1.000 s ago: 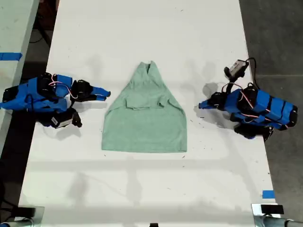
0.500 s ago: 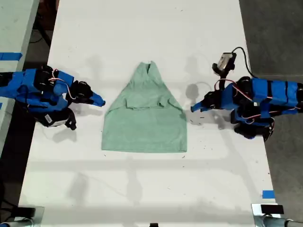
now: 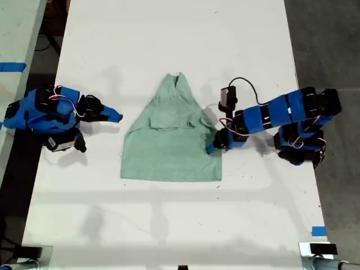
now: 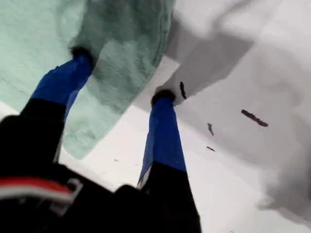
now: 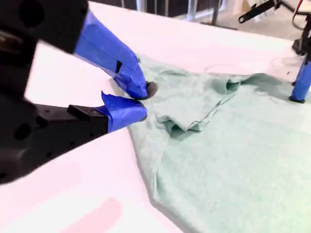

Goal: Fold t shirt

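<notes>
The pale mint-green t shirt (image 3: 171, 140) lies flat on the white table (image 3: 169, 34), its sides folded in toward a narrow top. My first gripper (image 3: 212, 147) reaches in from the exterior view's right to the shirt's lower right edge. It is open (image 4: 121, 73), with one fingertip (image 4: 80, 52) on the cloth (image 4: 112, 29) and the other on the bare table just off the hem. My second gripper (image 3: 117, 117) rests at the exterior view's left, a short way from the shirt. Its jaws (image 5: 141, 102) are closed together over nothing, beside the cloth's edge (image 5: 233, 145).
Blue tape (image 3: 318, 230) marks the table near the exterior view's lower right corner. A second pale surface with blue tape (image 3: 11, 67) stands at the exterior view's left edge. Dark floor borders the table on both sides.
My first arm has stretched out toward the exterior view's left and lowered its gripper onto the shirt's right edge. My second arm has shifted only slightly and stays off the cloth.
</notes>
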Controlling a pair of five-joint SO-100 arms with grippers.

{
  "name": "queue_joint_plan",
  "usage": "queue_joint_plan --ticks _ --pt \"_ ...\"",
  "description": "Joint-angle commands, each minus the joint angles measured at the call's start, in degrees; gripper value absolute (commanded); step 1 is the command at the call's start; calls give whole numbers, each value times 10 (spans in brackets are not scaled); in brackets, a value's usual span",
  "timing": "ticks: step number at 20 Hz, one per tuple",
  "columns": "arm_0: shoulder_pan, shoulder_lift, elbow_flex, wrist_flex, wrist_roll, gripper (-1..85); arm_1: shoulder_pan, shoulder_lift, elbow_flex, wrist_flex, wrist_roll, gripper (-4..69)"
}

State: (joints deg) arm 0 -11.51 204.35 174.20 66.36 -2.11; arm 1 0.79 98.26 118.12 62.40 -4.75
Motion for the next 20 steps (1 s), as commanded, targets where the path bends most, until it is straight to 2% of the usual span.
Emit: queue_joint_plan --ticks 1,2,3,6,9,12,17,18,20 --pt "11 16 5 -1 -13 21 -9 -34 -14 -101 -9 104" --pt "15 16 5 -4 -13 16 -10 -34 0 -142 -14 4" --pt "17 16 5 -6 -13 12 -10 -32 1 -144 -7 5" --pt "18 16 2 -7 -14 -1 -4 73 6 -24 30 5" --pt "11 16 3 -11 -11 -3 43 196 -20 63 -27 6" --pt "8 16 4 -14 -11 -1 62 124 -207 117 -110 6" --pt "10 16 4 -14 -14 5 2 -287 -699 204 -181 6" --pt "11 16 4 -14 -14 8 -10 -345 -753 205 -185 27" --pt "11 16 4 -13 -14 17 -21 -380 -772 200 -185 203"
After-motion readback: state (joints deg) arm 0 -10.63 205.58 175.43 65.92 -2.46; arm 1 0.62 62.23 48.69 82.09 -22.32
